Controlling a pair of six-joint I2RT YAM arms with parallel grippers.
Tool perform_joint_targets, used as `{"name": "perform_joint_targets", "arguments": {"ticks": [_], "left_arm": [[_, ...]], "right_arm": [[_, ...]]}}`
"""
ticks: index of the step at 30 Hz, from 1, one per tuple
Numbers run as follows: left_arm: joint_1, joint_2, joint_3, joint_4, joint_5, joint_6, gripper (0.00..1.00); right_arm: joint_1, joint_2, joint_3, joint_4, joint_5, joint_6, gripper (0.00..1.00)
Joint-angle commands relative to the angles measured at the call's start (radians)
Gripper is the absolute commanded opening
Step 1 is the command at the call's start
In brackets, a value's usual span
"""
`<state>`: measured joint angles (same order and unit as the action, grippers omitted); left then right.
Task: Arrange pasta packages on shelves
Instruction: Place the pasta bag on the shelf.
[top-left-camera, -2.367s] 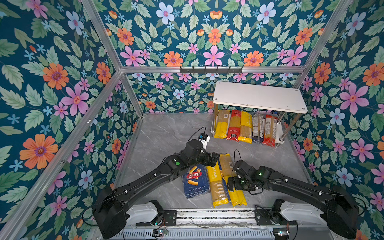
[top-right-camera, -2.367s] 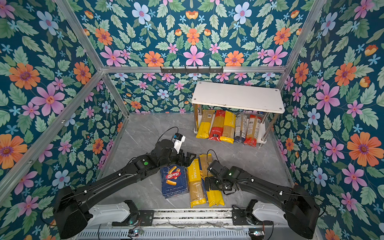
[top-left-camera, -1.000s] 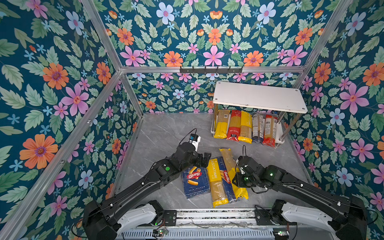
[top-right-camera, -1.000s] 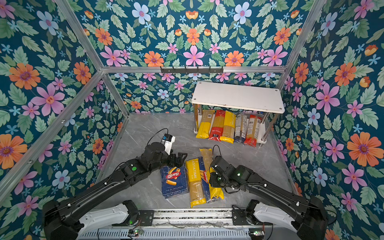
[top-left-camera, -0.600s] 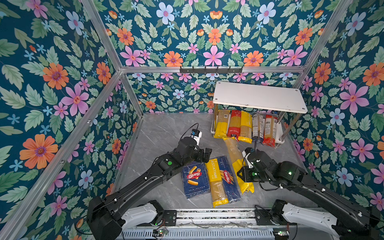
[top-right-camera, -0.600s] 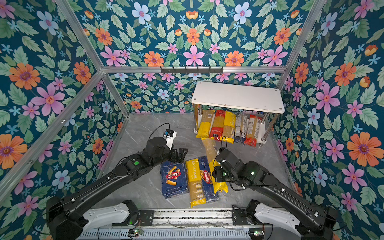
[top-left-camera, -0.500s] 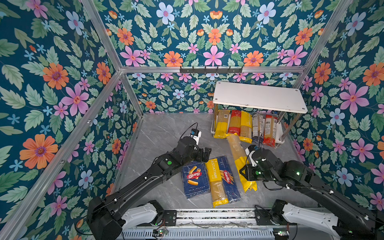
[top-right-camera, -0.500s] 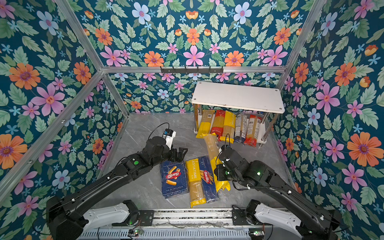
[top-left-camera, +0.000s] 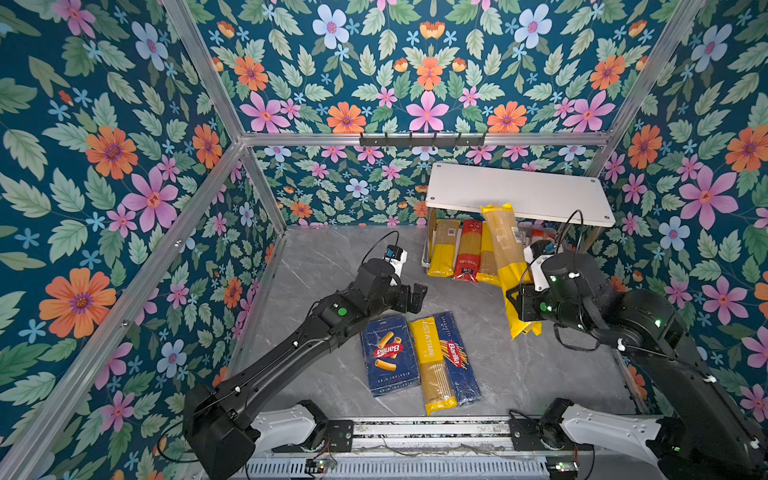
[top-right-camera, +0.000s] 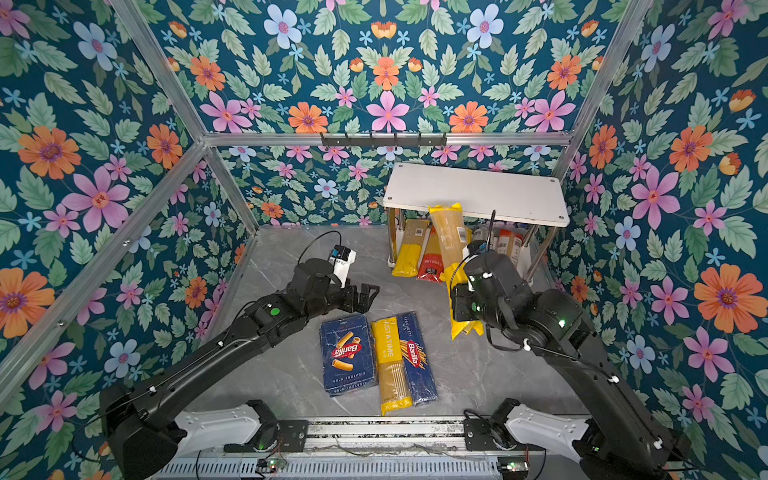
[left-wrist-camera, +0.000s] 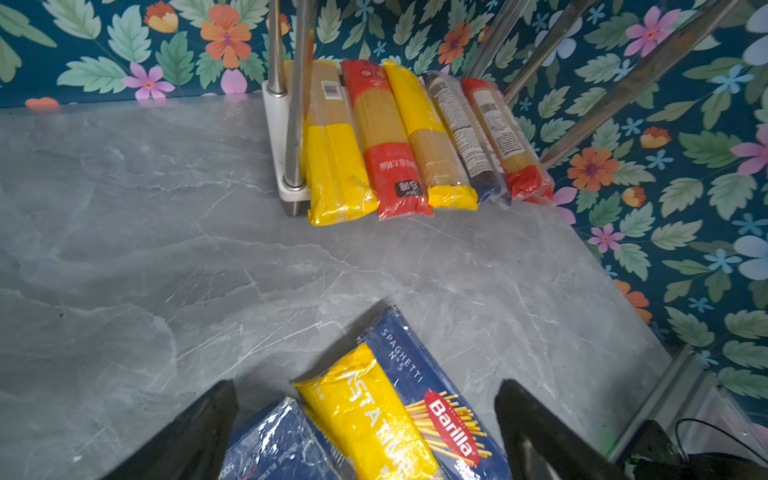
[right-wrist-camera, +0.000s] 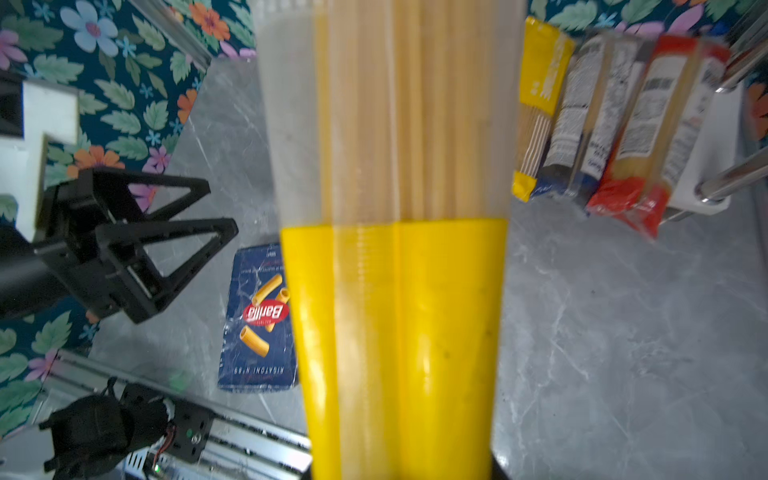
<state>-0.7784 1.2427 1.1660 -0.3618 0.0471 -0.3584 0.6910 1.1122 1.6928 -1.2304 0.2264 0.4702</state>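
Observation:
My right gripper (top-left-camera: 524, 306) is shut on the yellow end of a long yellow-and-clear spaghetti bag (top-left-camera: 505, 253). The bag hangs tilted above the floor, and its far end overlaps the front edge of the shelves' upper white board (top-left-camera: 540, 189). It fills the right wrist view (right-wrist-camera: 399, 266). Several narrow bags (top-left-camera: 463, 253) lie side by side on the lower board. Three packages stay on the grey floor: a wide Barilla rigatoni pack (top-left-camera: 388, 357), a yellow bag (top-left-camera: 432, 365) and a Barilla spaghetti pack (top-left-camera: 457, 357). My left gripper (top-left-camera: 415, 297) hovers open just behind them, holding nothing.
Chrome posts (left-wrist-camera: 293, 124) carry the shelves at the back right corner. A black hook rail (top-left-camera: 422, 139) hangs on the back wall's frame. Floral walls close in three sides, and the arms' base rail (top-left-camera: 415, 436) runs along the front.
The right gripper has lifted the yellow bag off the floor beside the other packages and carried it up and back toward the shelves. The left arm has shifted slightly and stays open.

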Motion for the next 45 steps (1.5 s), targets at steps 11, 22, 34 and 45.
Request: {"name": "perform_joint_targets", "arguments": {"ticks": [11, 22, 34, 45], "left_arm": [[-0.001, 0.393, 0.671, -0.058, 0.207, 0.103, 1.0], [-0.071, 0.704, 1.093, -0.06, 0.35, 0.142, 1.0], [-0.077, 0.782, 1.122, -0.043, 0.344, 0.156, 1.0], [-0.077, 0.809, 1.115, -0.009, 0.392, 0.159, 1.0]], "right_arm": [[-0.418, 0.181, 0.24, 0.126, -0.093, -0.184, 0.21], [-0.64, 0.423, 0.543, 0.117, -0.079, -0.284, 0.21], [-0.812, 0.764, 0.996, -0.011, -0.18, -0.35, 0.22], [-0.898, 0.85, 1.02, 0.019, -0.209, -0.377, 0.25]]}}
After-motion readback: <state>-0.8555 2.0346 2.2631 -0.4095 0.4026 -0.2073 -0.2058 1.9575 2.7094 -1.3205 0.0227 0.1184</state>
